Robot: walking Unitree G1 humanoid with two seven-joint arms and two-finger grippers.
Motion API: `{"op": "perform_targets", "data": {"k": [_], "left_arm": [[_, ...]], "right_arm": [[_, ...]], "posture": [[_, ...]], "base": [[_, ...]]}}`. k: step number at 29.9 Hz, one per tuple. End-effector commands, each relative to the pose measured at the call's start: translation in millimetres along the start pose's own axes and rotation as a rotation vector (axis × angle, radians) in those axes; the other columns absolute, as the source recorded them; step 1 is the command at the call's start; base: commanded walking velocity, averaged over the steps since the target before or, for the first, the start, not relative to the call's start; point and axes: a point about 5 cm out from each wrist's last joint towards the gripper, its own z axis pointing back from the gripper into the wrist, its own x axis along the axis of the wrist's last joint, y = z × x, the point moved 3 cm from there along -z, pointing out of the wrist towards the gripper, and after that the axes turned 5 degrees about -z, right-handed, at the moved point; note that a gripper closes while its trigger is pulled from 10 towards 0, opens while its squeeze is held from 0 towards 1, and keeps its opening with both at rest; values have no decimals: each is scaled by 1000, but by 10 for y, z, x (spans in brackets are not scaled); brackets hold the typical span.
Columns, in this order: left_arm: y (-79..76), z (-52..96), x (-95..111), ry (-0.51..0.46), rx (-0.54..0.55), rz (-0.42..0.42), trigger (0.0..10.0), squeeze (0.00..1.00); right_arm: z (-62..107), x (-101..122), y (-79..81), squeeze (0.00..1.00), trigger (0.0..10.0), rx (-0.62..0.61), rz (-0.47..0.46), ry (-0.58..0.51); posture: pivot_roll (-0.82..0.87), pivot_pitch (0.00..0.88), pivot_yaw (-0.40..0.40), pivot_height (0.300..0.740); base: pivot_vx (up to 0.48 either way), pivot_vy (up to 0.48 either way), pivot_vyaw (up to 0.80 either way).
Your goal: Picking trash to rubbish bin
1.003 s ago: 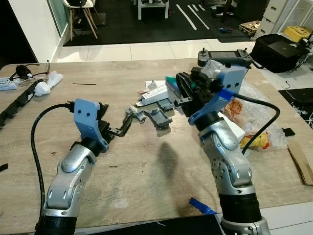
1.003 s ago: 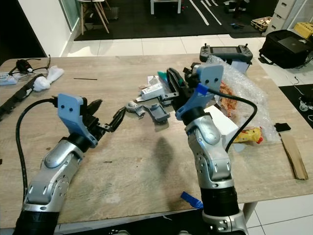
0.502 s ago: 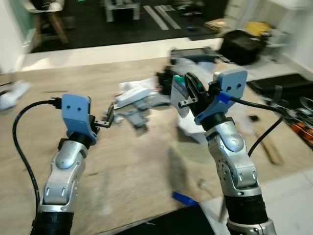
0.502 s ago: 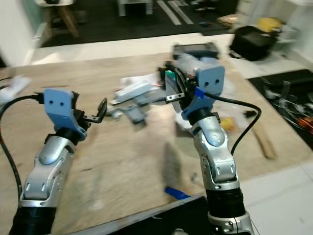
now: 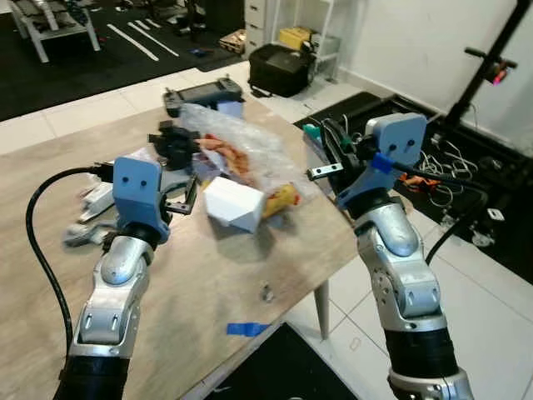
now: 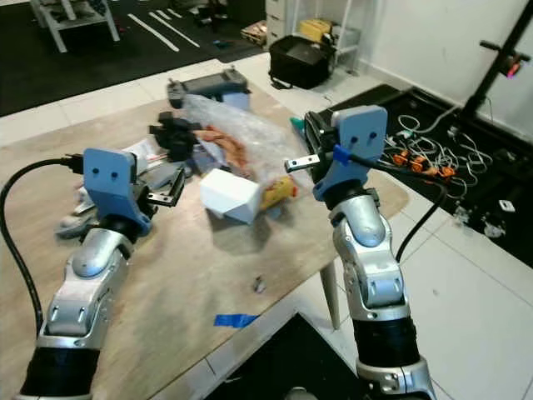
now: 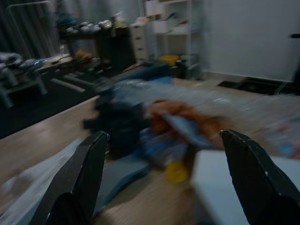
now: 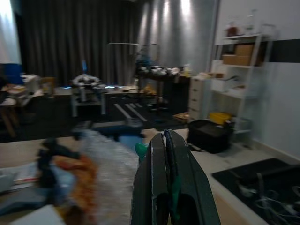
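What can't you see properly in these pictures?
- What the right hand grips: a green scrap shows between its shut fingers in the right wrist view, too little to name.
- Things in the clear plastic bag: crinkled plastic blurs the orange contents.
- Left wrist view: motion blur smears the pile beyond the open left hand.
- The rubbish bin: I can't find one anywhere.

An indoor workroom or robotics lab rather than a lived-in home: a wooden table (image 5: 250, 275) on white tiled floor (image 5: 491, 333), black floor mats with white tape lines (image 5: 125, 37), tangled cables (image 6: 425, 154) by a black stand (image 5: 487, 67), white drawer units (image 6: 287, 17), a black equipment bag (image 5: 287, 71), a handheld controller (image 6: 204, 83), dark curtains (image 8: 70, 42).
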Motion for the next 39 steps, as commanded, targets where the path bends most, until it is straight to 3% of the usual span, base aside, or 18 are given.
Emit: {"op": "perform_targets", "data": {"k": [1,23,39], "left_arm": [[-36,6,-10,0,-26,-28,10000,0],[31,3,-27,4,-58,-68,10000,0],[11,-8,-36,8,-63,-47,10000,0]], "right_arm": [[-9,-2,-7,0,10000,1,0,4],[83,-180,-133,0,10000,-79,2,73],[132,-228,-157,0,10000,-103,0,83]], "posture": [[-57,105,-12,740],[-50,104,-6,740],[-50,108,5,740]], "base": [[0,0,-800],[0,0,-800],[0,0,-800]]}}
